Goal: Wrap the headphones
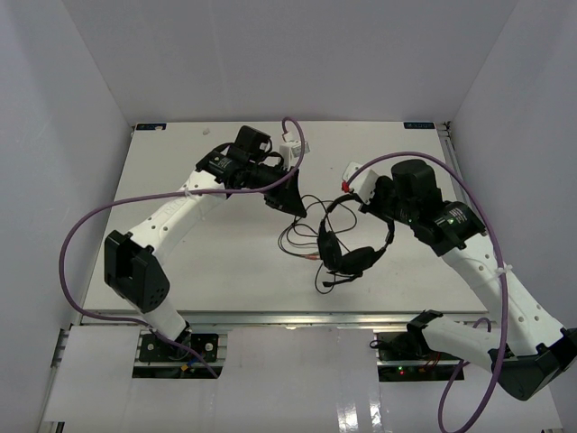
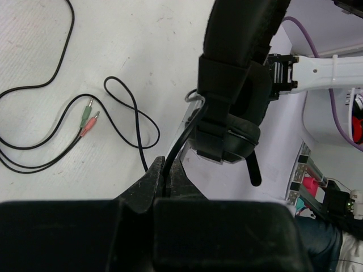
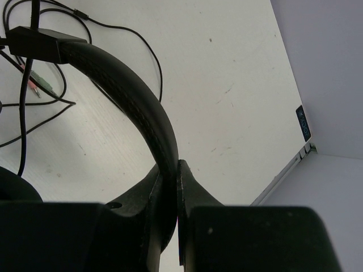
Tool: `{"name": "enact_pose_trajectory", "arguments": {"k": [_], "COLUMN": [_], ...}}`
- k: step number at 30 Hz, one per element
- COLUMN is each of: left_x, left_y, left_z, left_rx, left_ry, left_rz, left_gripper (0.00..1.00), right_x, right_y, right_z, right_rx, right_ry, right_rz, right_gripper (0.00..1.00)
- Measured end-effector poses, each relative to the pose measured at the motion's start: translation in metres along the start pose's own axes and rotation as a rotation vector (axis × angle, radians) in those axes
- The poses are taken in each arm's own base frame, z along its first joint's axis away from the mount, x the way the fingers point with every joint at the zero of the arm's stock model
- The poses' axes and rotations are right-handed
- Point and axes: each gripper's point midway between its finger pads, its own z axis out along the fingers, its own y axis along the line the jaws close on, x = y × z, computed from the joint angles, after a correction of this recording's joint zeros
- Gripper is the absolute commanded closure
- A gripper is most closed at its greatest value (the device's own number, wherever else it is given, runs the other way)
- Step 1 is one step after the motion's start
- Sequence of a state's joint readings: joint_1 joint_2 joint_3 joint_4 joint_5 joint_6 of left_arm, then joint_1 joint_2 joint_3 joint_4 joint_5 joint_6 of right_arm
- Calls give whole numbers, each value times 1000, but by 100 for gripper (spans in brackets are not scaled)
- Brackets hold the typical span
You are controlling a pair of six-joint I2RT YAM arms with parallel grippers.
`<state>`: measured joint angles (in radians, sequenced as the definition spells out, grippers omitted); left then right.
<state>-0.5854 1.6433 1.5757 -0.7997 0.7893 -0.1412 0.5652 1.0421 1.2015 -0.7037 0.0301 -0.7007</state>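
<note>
The black headphones (image 1: 357, 260) are at the table's middle, with the earcups low and the headband arching up toward my right gripper (image 1: 361, 202). That gripper (image 3: 173, 170) is shut on the headband (image 3: 133, 93). My left gripper (image 1: 295, 207) is to the left of the headphones. In its wrist view the left gripper (image 2: 166, 169) is shut on the thin dark cable (image 2: 180, 139), just below an earcup (image 2: 229, 136). The rest of the cable lies in loose loops (image 1: 297, 236) on the table. Its pink and green plugs (image 2: 88, 118) rest among them.
The white table (image 1: 180, 271) is walled in by white panels on the left, back and right. Purple robot cables (image 1: 90, 221) arc over both arms. The right arm's white link (image 2: 317, 65) reaches in from the right of the headphones. The table's far right corner (image 3: 303, 141) is near the right gripper.
</note>
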Motion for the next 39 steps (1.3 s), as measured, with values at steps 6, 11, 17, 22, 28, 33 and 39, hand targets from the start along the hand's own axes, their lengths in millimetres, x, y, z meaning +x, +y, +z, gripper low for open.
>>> {"name": "enact_pose_trajectory", "arguments": {"k": [6, 11, 17, 22, 28, 33, 39], "left_x": [-3, 6, 15, 23, 35, 41, 44], "left_y": [-21, -45, -53, -50, -45, -48, -56], "left_z": [-7, -22, -26, -24, -20, -16, -10], "left_rx": [77, 143, 184, 186, 172, 176, 214], "left_ry": [-15, -29, -19, 0, 35, 57, 80], "left_rz": [0, 19, 21, 22, 39, 52, 40], "left_gripper": [100, 100, 100, 100, 100, 99, 99], "right_x": [7, 8, -7, -11, -15, -22, -30], "right_y": [-16, -27, -40, -47, -53, -52, -57], "right_z": [7, 23, 28, 30, 34, 40, 41], "right_rx": [81, 123, 159, 181, 203, 218, 265], "right_ry": [57, 97, 80, 90, 108, 114, 114], "right_rz": [23, 42, 39, 20, -47, -107, -133], "right_gripper": [92, 92, 92, 92, 92, 92, 92]}}
